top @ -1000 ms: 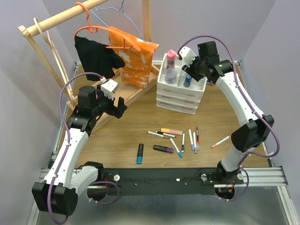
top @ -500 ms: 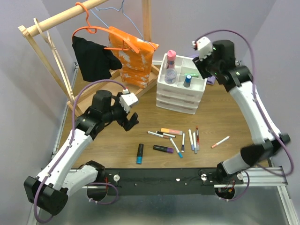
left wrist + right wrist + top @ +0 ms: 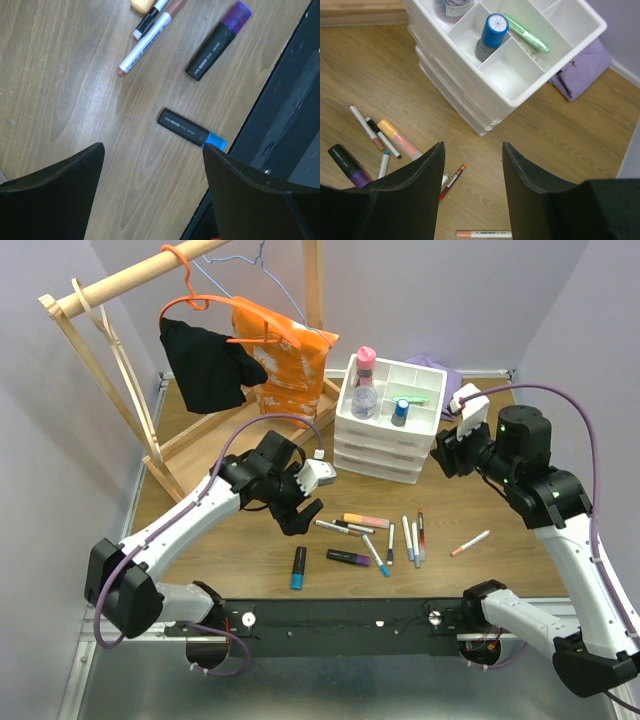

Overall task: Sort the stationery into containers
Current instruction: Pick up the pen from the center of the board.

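Loose stationery lies on the table: a blue highlighter (image 3: pixel 298 567), a purple highlighter (image 3: pixel 348 558), a pastel highlighter (image 3: pixel 366 520), several thin pens (image 3: pixel 410 537) and one pen apart (image 3: pixel 470 543). My left gripper (image 3: pixel 296 512) hangs open over the wood, the blue highlighter (image 3: pixel 185 129) just ahead of its open jaws (image 3: pixel 153 150). The white organiser (image 3: pixel 388 445) holds a pink-capped bottle (image 3: pixel 365 378), a blue-capped bottle (image 3: pixel 400 412) and a green highlighter (image 3: pixel 415 400) in its top containers. My right gripper (image 3: pixel 447 452) is open and empty (image 3: pixel 472 147), right of the organiser (image 3: pixel 520 97).
A wooden clothes rack (image 3: pixel 100 360) with an orange bag (image 3: pixel 285 360) and a black garment (image 3: pixel 205 365) stands at the back left. A purple cloth (image 3: pixel 582 67) lies behind the organiser. The black base rail (image 3: pixel 350 615) runs along the near edge.
My left arm swung right and down over the stationery. My right arm drew back from above the tray to its right side and higher; a green highlighter now shows in the tray.
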